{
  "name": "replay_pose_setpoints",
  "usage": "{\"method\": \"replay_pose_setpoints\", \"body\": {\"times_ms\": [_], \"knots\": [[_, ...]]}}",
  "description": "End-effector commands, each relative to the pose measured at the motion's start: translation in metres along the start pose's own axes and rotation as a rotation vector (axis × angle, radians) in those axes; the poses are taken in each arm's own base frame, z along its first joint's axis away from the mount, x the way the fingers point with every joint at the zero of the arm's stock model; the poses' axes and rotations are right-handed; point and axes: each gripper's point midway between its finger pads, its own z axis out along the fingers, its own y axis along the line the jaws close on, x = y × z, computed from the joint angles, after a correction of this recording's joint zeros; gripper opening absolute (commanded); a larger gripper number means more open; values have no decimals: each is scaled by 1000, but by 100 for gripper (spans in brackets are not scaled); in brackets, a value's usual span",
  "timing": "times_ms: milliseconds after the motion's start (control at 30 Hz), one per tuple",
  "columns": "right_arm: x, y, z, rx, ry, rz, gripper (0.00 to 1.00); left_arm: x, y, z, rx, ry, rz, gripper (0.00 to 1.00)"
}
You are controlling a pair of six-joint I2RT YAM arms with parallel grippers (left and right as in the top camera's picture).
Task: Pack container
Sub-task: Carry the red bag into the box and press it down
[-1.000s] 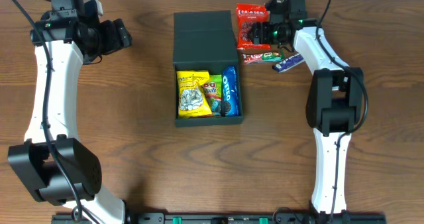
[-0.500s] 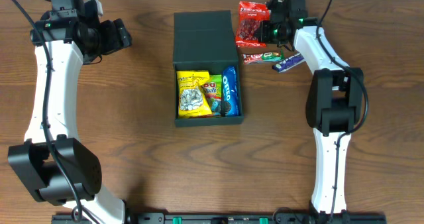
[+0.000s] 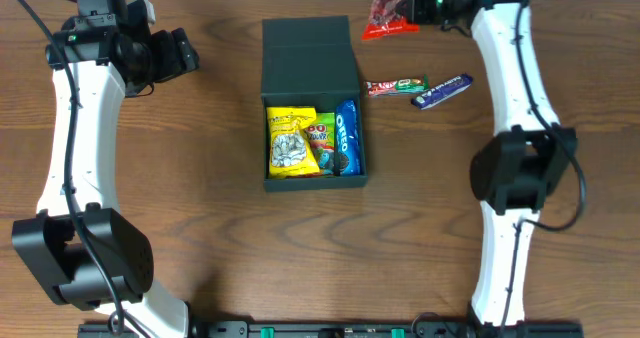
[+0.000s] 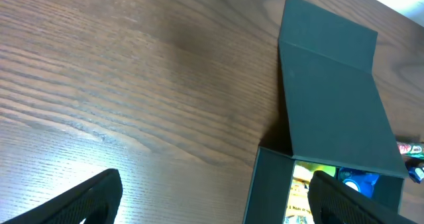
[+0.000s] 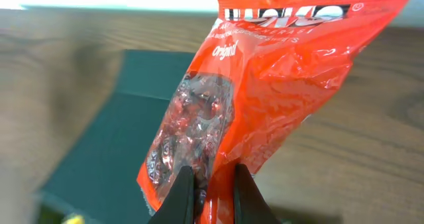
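The container (image 3: 310, 63), a dark teal box with its flap lid folded back, sits mid-table. Inside it lie a yellow packet (image 3: 290, 142), a green packet (image 3: 320, 138) and a blue Oreo pack (image 3: 346, 136). My right gripper (image 3: 425, 3) is shut on a red snack bag (image 3: 392, 8) and holds it above the table near the far edge, right of the lid. In the right wrist view the red bag (image 5: 265, 85) hangs pinched between the fingers (image 5: 184, 194), with the container's lid (image 5: 119, 138) behind it. My left gripper (image 4: 212, 196) stands open and empty, left of the container (image 4: 331, 105).
A green-red bar (image 3: 396, 86) and a blue bar (image 3: 443, 90) lie on the wood right of the container. The left arm (image 3: 70, 108) runs down the left side, the right arm (image 3: 515, 108) down the right.
My right gripper closed on the red bag and lifted it off the table, moving it toward the far edge. The left arm stayed still.
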Motion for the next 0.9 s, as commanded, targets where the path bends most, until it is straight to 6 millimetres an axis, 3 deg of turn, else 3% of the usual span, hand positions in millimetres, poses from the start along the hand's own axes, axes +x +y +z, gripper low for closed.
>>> {"method": "replay_pose_setpoints", "body": {"times_ms": [0,100,267,633,867], "knots": [[-24,44,-73,-87,-110,-72,2,-7,0,-2,-8,-18,6,91],[-13,62,-112,-91,-171,-104,2,-7,0,-2,-8,-18,6,91],[24,82,-128,-121,-207,-105,2,-7,0,-2,-8,-18,6,91],[151,188,-57,-286,104,-168,1,-7,2,-2,-15,-19,6,91],[197,189,-37,-259,236,-99,1,-7,2,-2,-15,-18,6,91]]}}
